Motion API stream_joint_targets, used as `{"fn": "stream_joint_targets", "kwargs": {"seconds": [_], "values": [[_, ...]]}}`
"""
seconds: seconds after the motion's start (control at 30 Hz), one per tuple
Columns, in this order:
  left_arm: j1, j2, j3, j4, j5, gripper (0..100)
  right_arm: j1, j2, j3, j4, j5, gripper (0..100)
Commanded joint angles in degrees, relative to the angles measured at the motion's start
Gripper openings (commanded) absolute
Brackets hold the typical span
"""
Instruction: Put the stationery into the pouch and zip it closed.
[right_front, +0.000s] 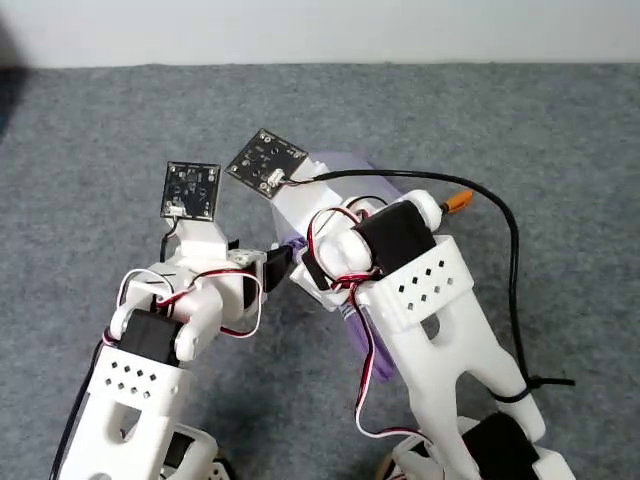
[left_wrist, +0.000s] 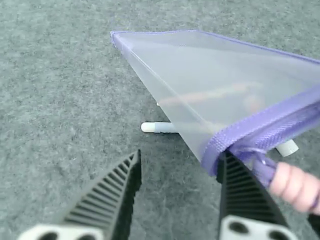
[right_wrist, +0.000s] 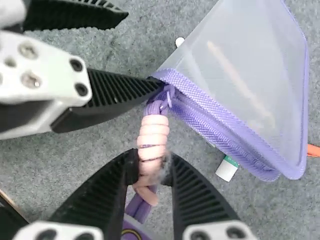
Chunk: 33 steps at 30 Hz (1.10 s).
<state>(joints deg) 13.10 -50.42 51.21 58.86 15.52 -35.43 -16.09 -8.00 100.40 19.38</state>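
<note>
A translucent pouch (right_wrist: 250, 65) with purple zipper trim lies on the grey carpet, partly under the right arm (right_front: 420, 270) in the high view. A pale pink pencil (right_wrist: 240, 85) shows through its wall. My right gripper (right_wrist: 152, 160) is shut on the pink zipper pull (right_wrist: 152, 135) at the pouch's corner. My left gripper (left_wrist: 181, 154) is open beside that corner (left_wrist: 215, 147), with one finger (right_wrist: 115, 92) touching the trim. A white pen (left_wrist: 157, 127) lies on the carpet, partly under the pouch. A white marker end (right_wrist: 227, 167) pokes out below the zipper edge.
An orange tip (right_front: 458, 201) sticks out beyond the right arm, next to its black cable (right_front: 515, 260). Grey carpet (right_front: 100, 150) spreads to the left and far side. A pale wall edge (right_front: 320, 30) runs along the back.
</note>
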Motion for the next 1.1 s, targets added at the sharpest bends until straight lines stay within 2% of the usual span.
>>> {"fn": "stream_joint_targets", "kwargs": {"seconds": [0.0, 0.17, 0.4, 0.73, 1.07], "values": [[-0.4, 0.3, -1.4, 0.6, -2.1, 24, 0.4, -3.3, -2.8, 1.5, 0.8, 0.8], [1.8, 0.3, -1.7, 0.4, -2.2, 24, -1.1, -3.3, -2.9, 1.5, 0.9, 0.8], [2.9, 0.3, 0.6, -6.2, -1.9, 24, -4.3, -4.5, -2.9, 1.6, 0.7, 0.8], [2.8, 0.3, 2.3, -6.6, -1.8, 23, -4.4, -7.2, -2.8, 2.2, 0.9, 0.8], [-1.6, 0.4, 2.4, -13.1, -2.2, 7, -4.4, -7.3, -2.8, 2.2, 0.9, 0.8]]}}
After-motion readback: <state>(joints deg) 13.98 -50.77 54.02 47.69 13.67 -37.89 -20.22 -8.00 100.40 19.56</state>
